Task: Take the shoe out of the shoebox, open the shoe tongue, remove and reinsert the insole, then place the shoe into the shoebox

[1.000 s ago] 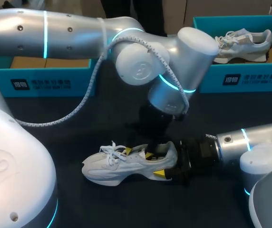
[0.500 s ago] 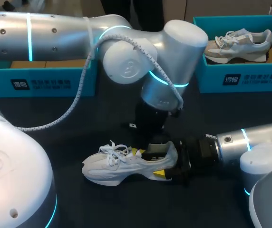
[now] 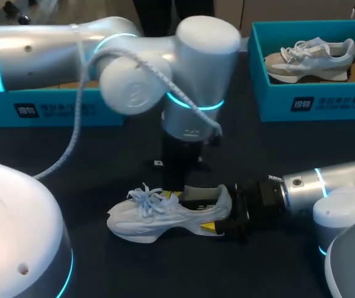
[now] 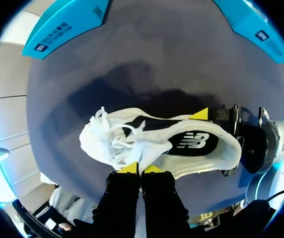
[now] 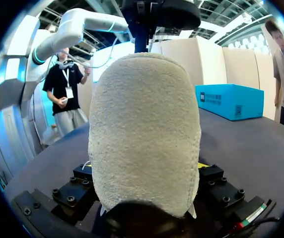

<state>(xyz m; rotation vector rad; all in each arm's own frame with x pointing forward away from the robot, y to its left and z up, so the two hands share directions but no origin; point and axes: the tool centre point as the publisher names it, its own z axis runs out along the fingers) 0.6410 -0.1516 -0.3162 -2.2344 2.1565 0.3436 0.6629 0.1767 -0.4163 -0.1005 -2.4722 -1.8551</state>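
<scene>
While the right gripper (image 3: 222, 212) clamps the heel, the left gripper (image 3: 172, 192) nips the shoe (image 3: 143, 217) at its laces.
Head view: the shoe's long axis points away from the right gripper, toe farthest. Left wrist view: the left gripper's tips sit almost together on a thin white edge beside the laces. Right wrist view: the heel fills its grip.

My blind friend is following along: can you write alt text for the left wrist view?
A white shoe sits on a dark table, its black insole showing, while the left arm's fingers pinch its edge beside the laces. The right arm's fingers hold the heel; two teal shoeboxes stand at the table's far edge.
</scene>
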